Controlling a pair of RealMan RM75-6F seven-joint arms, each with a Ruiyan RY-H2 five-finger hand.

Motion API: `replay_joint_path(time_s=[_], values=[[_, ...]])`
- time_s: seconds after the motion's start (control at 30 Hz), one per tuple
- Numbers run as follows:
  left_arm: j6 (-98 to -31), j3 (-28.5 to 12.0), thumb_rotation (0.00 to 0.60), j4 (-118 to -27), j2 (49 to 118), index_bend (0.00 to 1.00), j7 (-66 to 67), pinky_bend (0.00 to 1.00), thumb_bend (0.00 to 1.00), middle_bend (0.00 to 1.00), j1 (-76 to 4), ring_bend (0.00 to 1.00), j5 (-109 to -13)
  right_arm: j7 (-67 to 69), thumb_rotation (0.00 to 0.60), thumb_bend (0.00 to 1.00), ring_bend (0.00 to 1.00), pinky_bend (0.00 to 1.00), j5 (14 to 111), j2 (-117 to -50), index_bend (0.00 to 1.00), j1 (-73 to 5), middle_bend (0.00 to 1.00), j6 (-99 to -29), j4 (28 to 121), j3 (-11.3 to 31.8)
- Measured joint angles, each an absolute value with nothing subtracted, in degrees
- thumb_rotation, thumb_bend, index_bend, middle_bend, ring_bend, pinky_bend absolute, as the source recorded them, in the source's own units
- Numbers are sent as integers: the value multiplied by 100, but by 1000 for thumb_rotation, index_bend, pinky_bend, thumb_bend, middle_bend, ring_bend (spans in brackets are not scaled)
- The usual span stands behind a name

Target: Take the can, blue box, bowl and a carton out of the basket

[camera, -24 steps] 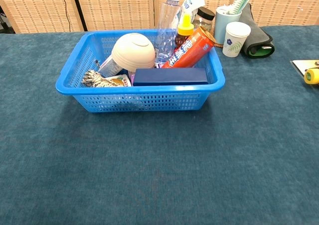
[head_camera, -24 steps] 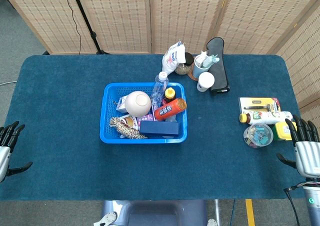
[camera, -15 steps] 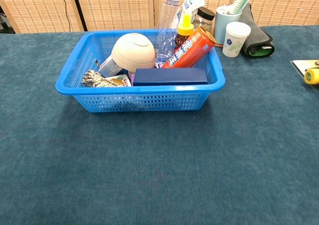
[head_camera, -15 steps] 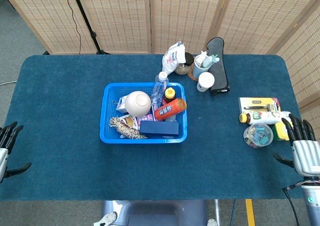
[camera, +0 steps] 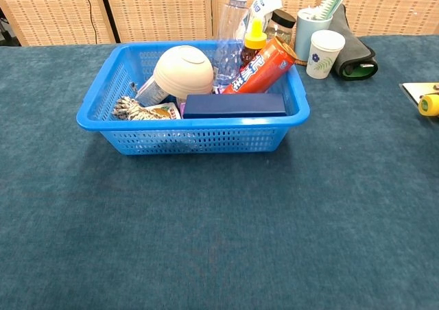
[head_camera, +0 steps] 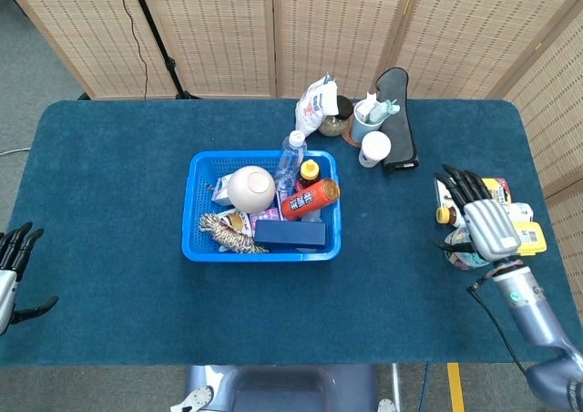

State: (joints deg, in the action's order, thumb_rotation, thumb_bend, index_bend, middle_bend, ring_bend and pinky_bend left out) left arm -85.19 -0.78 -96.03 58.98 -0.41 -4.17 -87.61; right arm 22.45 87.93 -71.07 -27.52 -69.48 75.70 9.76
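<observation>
Left hand (head_camera: 11, 275) waits empty, fingers spread, at the blue carpeted surface (head_camera: 118, 202) edge; the basket (head_camera: 202, 248) holds bowl (head_camera: 250, 190), blue box (head_camera: 290, 233), can (head_camera: 310, 199); right hand (head_camera: 487, 225) hovers released; wicker screens (head_camera: 228, 29) behind

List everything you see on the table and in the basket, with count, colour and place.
basket: one, blue, table centre
bowl: one, cream, upside down in basket
blue box: one, dark blue, basket's near side
can: one, orange-red, lying tilted in basket
clear bottle: one, basket's far side
yellow-capped bottle: one, beside the can
rope bundle: one, beige-brown, basket's near left
paper cup: one, white, beyond the basket
black pouch: one, far side
left hand: open, table's left edge
right hand: open, above items at table's right
</observation>
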Motion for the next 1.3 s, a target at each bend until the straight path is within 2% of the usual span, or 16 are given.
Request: replay_joint_path(time_s=[0.13,0.3,0.43,0.53,0.63,0.87,1.3], values=[[-8429,-115,600,-9611,5948,0,102,0,105,0,-458,0,-8649,2434,600,0,0,40,8680,-7506,0,-3202,0,-6415,7259,1149],[-8302,-165,600,-9612,5977,0,170,0,104,0,-509,0,-8484,2736,600,0,0,66,8528,-8260,2,-3796,0,-5998,6306,1338],[-8140,-208,600,-9609,6000,0,231,0,105,0,-577,0,-8334,2885,600,0,0,102,8470,-8735,35,-4156,6,-5836,5760,1413],[-7994,-242,600,-9600,6010,0,259,0,104,0,-638,0,-8191,2990,600,0,0,139,8399,-8965,74,-4338,46,-5695,5547,1459],[-7930,-274,600,-9604,6018,0,306,0,104,0,-675,0,-8093,3131,600,0,3,178,8340,-9036,102,-4404,96,-5608,5531,1479],[-7891,-288,600,-9614,6036,0,366,0,105,0,-703,0,-8030,3506,600,0,44,224,8171,-8925,154,-4489,145,-5397,5850,1498],[-7971,-281,600,-9629,6023,0,337,0,104,0,-676,0,-8052,3222,600,0,137,284,8084,-9050,273,-4667,241,-5361,6023,1468]])
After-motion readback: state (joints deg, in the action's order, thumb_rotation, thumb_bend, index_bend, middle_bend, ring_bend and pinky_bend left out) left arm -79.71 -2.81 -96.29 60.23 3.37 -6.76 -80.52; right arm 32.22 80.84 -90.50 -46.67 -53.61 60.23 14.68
